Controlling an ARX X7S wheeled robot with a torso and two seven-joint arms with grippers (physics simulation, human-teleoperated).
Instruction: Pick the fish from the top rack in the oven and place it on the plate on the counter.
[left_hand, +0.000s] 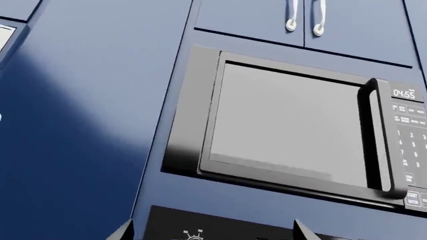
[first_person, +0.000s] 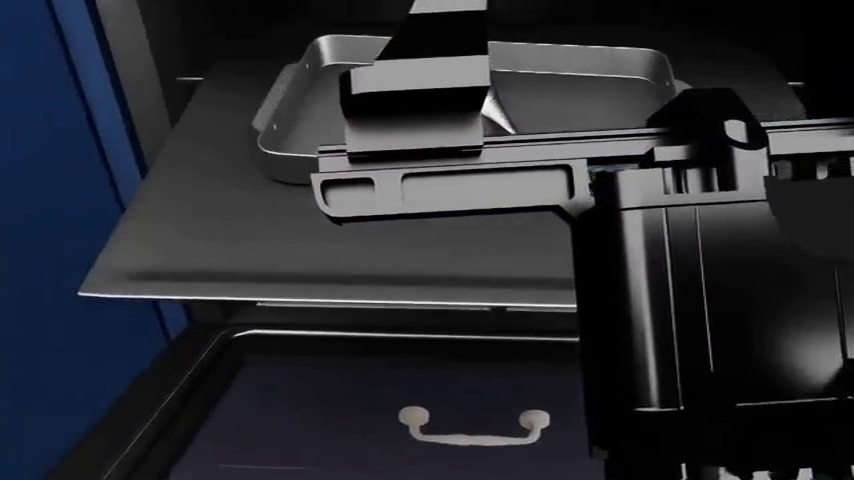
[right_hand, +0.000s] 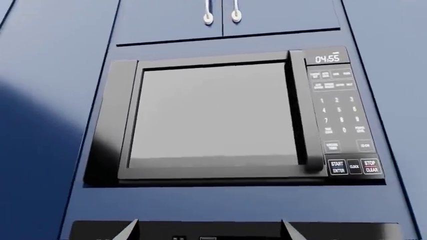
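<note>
Your head view shows the oven (first_person: 147, 60) rack (first_person: 267, 250) holding a tray (first_person: 574, 75), contents hidden; both grippers' spread tips barely show.

Kitchen — built-in microwave (right_hand: 220, 117) w/ navy cabinets (right_hand: 53, 75), open oven (first_person: 147, 60) & rack (first_person: 267, 240).

We read a clock display (right_hand: 327, 58) showing "04:55" at the top of the control panel (right_hand: 340, 115) on a black microwave (right_hand: 220, 117) set among navy cabinets. Lower on that panel, we make out number keys 1, 2 and 3, and along the bottom row the buttons "START ENTER" (right_hand: 338, 167), "CLOCK" and "STOP CLEAR" (right_hand: 371, 166). The other key labels are too small for us to read. In the head view we find no legible text.
</note>
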